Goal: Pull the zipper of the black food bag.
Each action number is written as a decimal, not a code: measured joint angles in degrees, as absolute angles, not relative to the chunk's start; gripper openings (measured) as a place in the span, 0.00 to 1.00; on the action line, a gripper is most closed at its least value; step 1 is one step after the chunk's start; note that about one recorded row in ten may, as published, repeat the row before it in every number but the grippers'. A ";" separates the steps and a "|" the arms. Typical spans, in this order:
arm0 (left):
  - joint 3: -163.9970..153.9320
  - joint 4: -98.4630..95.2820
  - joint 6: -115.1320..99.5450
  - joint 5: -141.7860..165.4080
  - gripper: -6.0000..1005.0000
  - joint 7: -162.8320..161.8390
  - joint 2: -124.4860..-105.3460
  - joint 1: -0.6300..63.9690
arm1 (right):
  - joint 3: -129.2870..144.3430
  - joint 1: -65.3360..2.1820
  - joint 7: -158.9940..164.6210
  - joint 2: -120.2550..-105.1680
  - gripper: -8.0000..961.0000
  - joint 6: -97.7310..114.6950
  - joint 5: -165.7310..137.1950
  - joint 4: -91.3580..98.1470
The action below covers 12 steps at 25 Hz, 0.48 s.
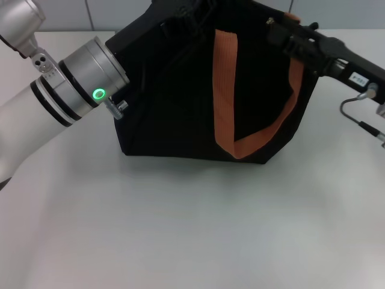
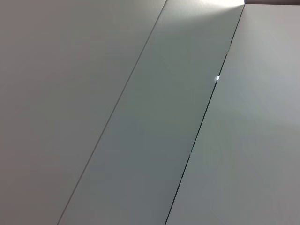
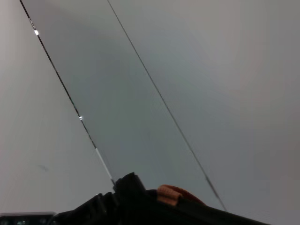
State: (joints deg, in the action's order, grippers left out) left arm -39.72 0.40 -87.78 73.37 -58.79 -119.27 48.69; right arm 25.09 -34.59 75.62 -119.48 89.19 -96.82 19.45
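Note:
The black food bag [image 1: 174, 108] stands on the white table [image 1: 180, 229] at the far centre, with an orange-brown handle [image 1: 225, 84] hanging down its front. My left arm reaches in from the left, and its gripper [image 1: 183, 23] is a dark shape against the bag's top left edge. My right gripper [image 1: 278, 30] comes in from the right and sits at the bag's top right corner. The zipper is hidden. In the right wrist view, the bag's top [image 3: 140, 206] and a bit of strap [image 3: 168, 194] show low in the picture.
The table spreads wide in front of the bag. Behind the bag is a pale panelled wall [image 2: 140, 117], which fills the left wrist view. A cable loop [image 1: 355, 111] hangs off the right arm.

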 joint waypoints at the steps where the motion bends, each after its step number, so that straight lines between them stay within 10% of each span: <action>1: -39.72 0.52 -87.78 73.36 0.05 -58.77 -119.27 48.69 | 25.62 -34.92 75.63 -119.46 0.55 89.19 -96.86 19.16; 12: -39.73 0.69 -87.71 73.07 0.06 -58.71 -119.27 48.50 | 27.99 -36.00 78.93 -119.46 0.55 87.46 -95.95 18.30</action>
State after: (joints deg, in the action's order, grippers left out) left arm -39.73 0.69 -87.71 73.07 -58.71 -119.27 48.49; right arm 27.99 -36.00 78.93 -119.46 87.46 -95.95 18.30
